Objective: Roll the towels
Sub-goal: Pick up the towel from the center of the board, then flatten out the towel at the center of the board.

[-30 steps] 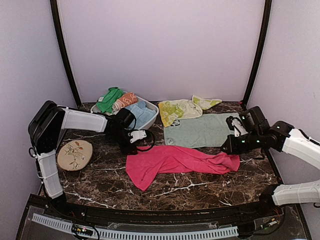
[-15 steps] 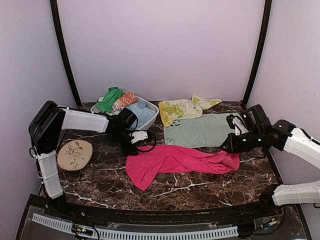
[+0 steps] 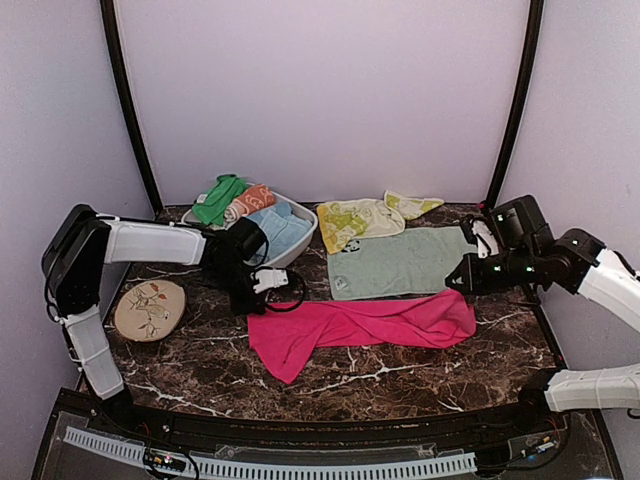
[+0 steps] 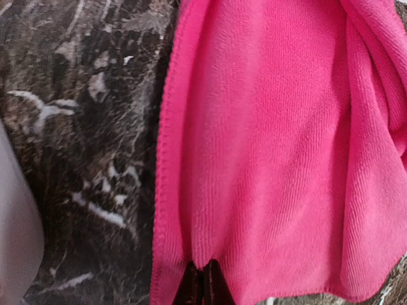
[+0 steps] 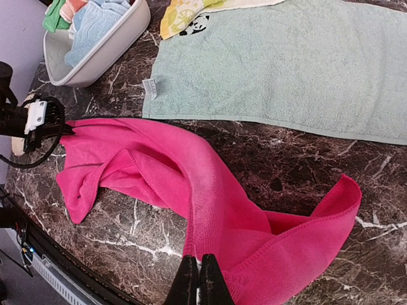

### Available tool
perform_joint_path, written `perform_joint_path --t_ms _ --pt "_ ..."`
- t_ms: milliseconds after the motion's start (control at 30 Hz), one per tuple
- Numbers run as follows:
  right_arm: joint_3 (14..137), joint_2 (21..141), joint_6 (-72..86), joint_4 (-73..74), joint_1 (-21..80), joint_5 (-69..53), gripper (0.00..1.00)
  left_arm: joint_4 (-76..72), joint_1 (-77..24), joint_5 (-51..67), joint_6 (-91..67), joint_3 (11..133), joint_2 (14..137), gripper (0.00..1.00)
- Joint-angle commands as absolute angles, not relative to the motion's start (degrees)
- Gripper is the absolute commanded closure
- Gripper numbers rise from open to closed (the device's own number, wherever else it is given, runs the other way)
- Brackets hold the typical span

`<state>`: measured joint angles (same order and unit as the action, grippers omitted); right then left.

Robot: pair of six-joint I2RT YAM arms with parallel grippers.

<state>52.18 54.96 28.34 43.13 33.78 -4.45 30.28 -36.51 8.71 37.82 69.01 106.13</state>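
Top external view first: got a long hot-pink towel [image 3: 350,322] stretched side to side across the middle of the dark marble table [image 3: 400,385], bunched and folded over itself toward 7 o'clock. Left gripper [image 3: 252,310] down at the towel's 9 o'clock end, right gripper [image 3: 463,290] at the 3 o'clock end.

Checking the left wrist view: fingertips pressed tight together, pinching the hem of the pink cloth, rest of it lying in folds. Same deal from the right wrist: claw clamped shut on the pink edge, with that end curling up in a loop off the table.

Just beyond the pink one, toward 1 o'clock, a pale mint towel [image 3: 405,262] spread flat, just beside it. Yellow-lime patterned towel [image 3: 355,218] crumpled at 12, overlapping the mint one's far-left corner.

Over at 11 o'clock, a white basin [image 5: 102,56] holding a green cloth [image 3: 220,198], an orange cloth [image 3: 248,203] and a light-blue cloth [image 3: 282,225]. At 9 o'clock, a round plate with a flower drawing [image 3: 150,310], well apart from the towels.
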Motion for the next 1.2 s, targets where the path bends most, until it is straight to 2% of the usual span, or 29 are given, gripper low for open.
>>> perform_joint_path --t_ms 0,267,600,967,1167 --pt "56.94 54.54 27.17 43.88 34.03 -3.47 1.00 32.93 -36.73 2.34 38.62 67.49 94.75 1.00" --pt "71.30 56.44 27.58 46.86 33.82 -5.72 1.00 38.11 -36.71 -5.23 43.38 70.50 76.37 1.00" --pt "82.34 53.12 29.04 55.54 34.29 -7.71 1.00 50.02 -36.78 -4.47 48.89 77.29 59.80 1.00" --pt "83.75 46.01 31.19 63.97 34.30 -7.46 1.00 71.13 -36.83 4.10 45.42 87.38 54.29 1.00" --pt "75.35 46.19 31.98 62.91 34.31 -4.06 1.00 71.00 -36.82 4.75 44.51 80.52 53.64 1.00"
